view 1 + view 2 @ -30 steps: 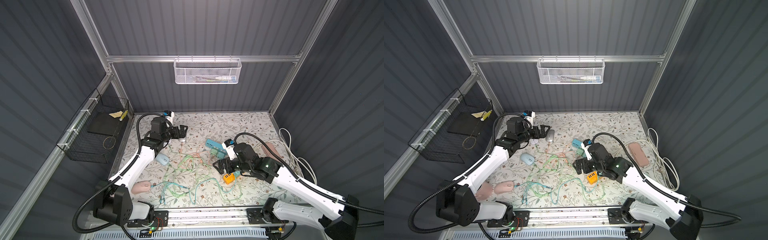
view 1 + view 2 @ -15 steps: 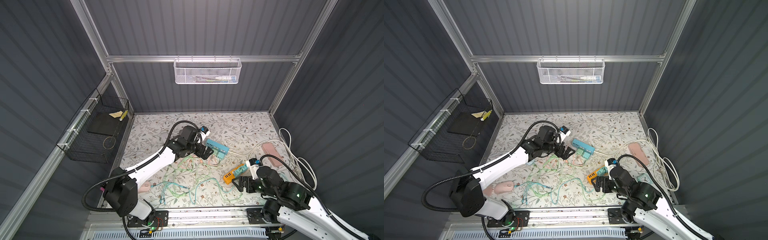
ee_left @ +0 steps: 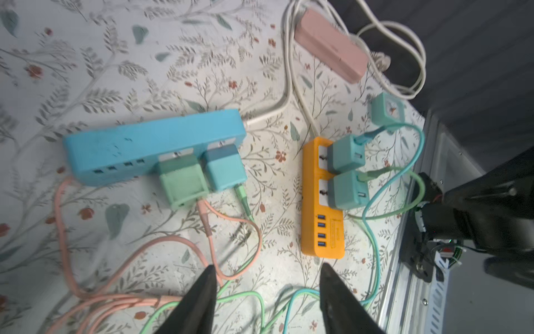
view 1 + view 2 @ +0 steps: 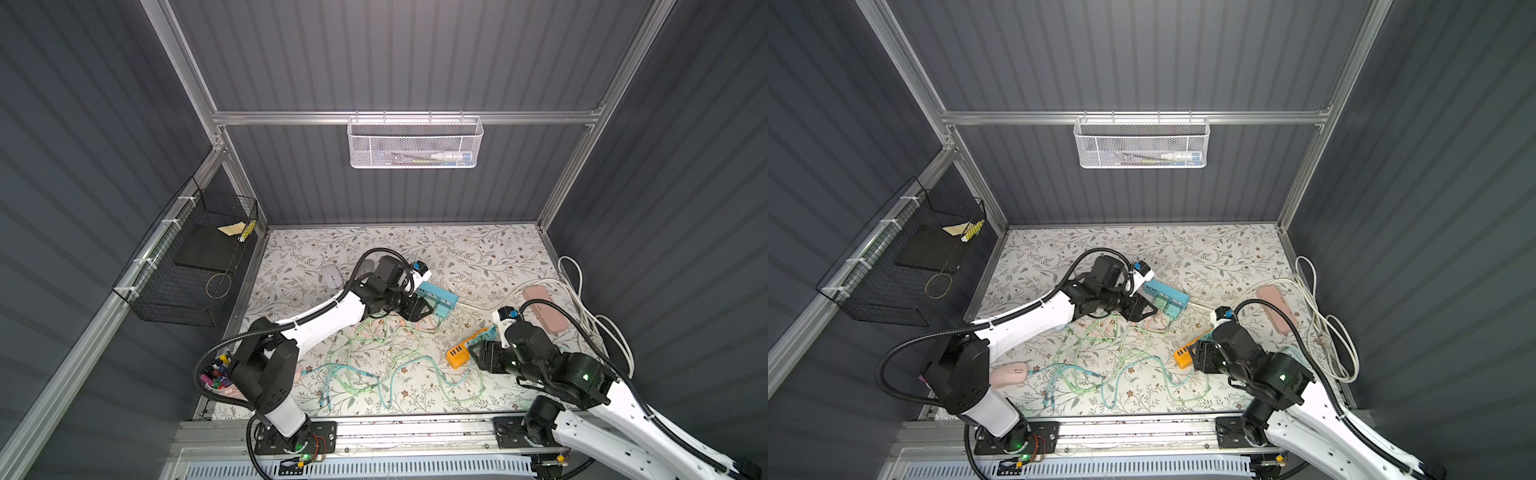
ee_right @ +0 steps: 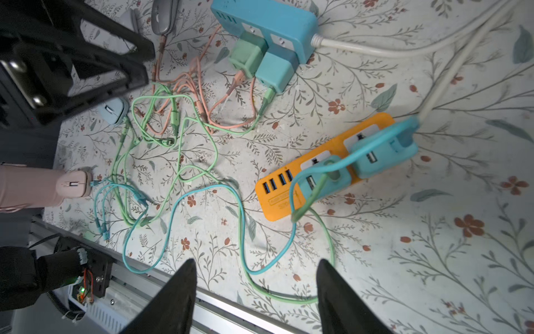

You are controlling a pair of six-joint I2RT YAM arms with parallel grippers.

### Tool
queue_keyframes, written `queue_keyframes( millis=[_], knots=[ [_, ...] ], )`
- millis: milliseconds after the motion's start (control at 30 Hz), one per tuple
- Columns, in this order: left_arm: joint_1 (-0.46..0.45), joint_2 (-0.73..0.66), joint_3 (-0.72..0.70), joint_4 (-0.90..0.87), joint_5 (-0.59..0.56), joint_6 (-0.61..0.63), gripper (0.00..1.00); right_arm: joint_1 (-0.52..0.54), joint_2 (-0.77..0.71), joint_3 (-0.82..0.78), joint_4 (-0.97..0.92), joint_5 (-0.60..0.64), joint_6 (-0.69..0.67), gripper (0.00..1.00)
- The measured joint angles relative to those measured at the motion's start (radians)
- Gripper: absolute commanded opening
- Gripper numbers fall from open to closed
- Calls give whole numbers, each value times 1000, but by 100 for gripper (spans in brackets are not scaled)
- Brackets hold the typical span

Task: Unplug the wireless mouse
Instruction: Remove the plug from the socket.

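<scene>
While the left gripper (image 3: 267, 266) and right gripper (image 5: 255, 260) are held half-spread, empty, the grey mouse (image 5: 163, 14) is seen pointing its port end at the cable tangle (image 5: 173, 121), pink cable (image 5: 157, 57) attached.

Floral tabletop (image 5: 404, 260); blue power strip (image 3: 153, 144); orange power strip (image 3: 320, 231); pink mouse (image 5: 73, 183).

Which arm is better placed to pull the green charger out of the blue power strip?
Left. The left gripper, open, faces the green charger on the blue power strip; the right gripper hangs by the orange strip.
</scene>
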Motion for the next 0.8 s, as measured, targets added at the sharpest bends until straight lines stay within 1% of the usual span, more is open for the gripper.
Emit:
queue_keyframes(
  millis=[133, 233, 267, 367, 500, 667, 700, 767, 800],
  knots=[
    [-81, 45, 8, -27, -58, -2, 67, -144, 4, -16, 31, -92, -19, 54],
    [-130, 78, 28, -29, -84, -2, 67, -227, 11, -33, 43, -162, -42, 53],
    [-145, 90, 35, -29, -92, -1, 67, -241, 18, -34, 42, -175, -49, 52],
    [-192, 143, 71, -50, -126, 0, 65, -255, 39, -37, 45, -211, -73, 53],
    [-236, 229, 130, -99, -184, 9, 63, -255, 39, -86, 74, -248, -72, 53],
    [-264, 288, 154, -142, -221, 19, 64, -255, -37, -187, 105, -283, -31, 55],
    [-267, 294, 156, -148, -227, 22, 64, -255, -58, -207, 106, -289, -16, 59],
    [-269, 302, 161, -154, -228, 23, 65, -255, -79, -225, 104, -293, 11, 72],
    [-269, 305, 169, -159, -233, 24, 65, -255, -80, -227, 101, -293, 32, 92]
  ],
)
